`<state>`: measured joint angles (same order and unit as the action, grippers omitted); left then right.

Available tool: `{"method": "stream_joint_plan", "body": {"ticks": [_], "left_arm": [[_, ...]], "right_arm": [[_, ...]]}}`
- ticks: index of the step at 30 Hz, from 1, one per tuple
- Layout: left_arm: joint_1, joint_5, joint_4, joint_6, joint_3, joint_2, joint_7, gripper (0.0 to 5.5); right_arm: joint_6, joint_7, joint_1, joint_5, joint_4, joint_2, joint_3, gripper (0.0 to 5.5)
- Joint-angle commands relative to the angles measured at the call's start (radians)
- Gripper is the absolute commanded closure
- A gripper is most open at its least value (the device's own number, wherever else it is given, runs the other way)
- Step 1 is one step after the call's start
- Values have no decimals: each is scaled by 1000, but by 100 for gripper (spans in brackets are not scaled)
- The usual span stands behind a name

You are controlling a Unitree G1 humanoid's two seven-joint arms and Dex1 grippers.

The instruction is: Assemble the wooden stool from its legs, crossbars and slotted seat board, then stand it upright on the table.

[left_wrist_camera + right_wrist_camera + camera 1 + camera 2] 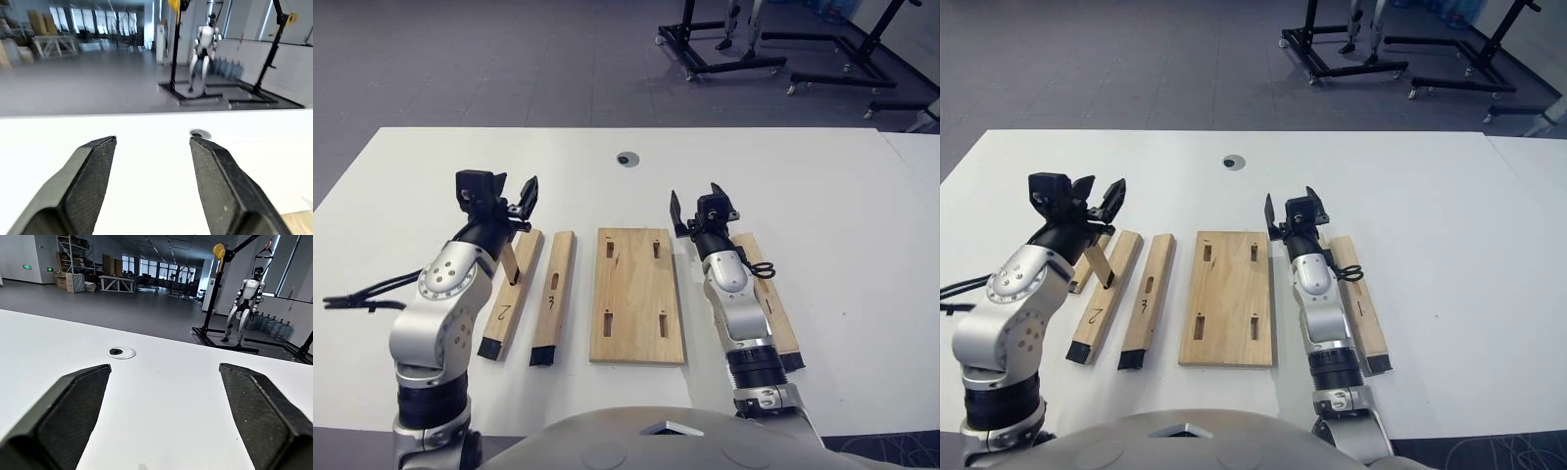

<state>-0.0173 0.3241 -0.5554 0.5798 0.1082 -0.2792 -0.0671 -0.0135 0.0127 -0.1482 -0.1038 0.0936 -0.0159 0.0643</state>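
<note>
The slotted seat board (pixel 636 294) lies flat at the table's middle. To its left lie two wooden legs, one marked 2 (pixel 512 292) and one marked 3 (pixel 554 294). A thin crossbar (pixel 510 262) stands tilted in the slot of the leg marked 2. My left gripper (pixel 514 201) hovers open just above that crossbar's top, holding nothing. Right of the board my right gripper (pixel 695 204) is open and empty above the table. Another leg (pixel 775 304) lies under the right forearm. Both wrist views show open fingers (pixel 93 176) (pixel 73 411) over bare white table.
A round cable grommet (pixel 626 158) sits in the white table (pixel 822 196) behind the board. Black wheeled stands (pixel 724 49) are on the floor beyond the far edge. A black cable (pixel 362 292) trails off the left arm over the table's left side.
</note>
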Motion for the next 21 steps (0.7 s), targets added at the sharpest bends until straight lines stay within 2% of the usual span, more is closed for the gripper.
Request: {"method": "stream_joint_plan", "body": {"ticks": [1, 9, 15, 21], "left_arm": [[-104, -45, 140, -41, -44, 45, -9, 276], [-57, -12, 57, -23, 15, 38, -8, 276], [2, 76, -150, 103, 73, 34, 24, 276], [0, 94, -197, 151, 90, 20, 28, 276]], "right_arm": [[-9, 12, -44, 20, 13, -21, -25, 142], [4, 1, -41, 16, 17, -1, -19, 142], [4, -26, -19, 13, -1, 5, -28, 142], [6, -42, -20, 14, -1, 16, -24, 142]]}}
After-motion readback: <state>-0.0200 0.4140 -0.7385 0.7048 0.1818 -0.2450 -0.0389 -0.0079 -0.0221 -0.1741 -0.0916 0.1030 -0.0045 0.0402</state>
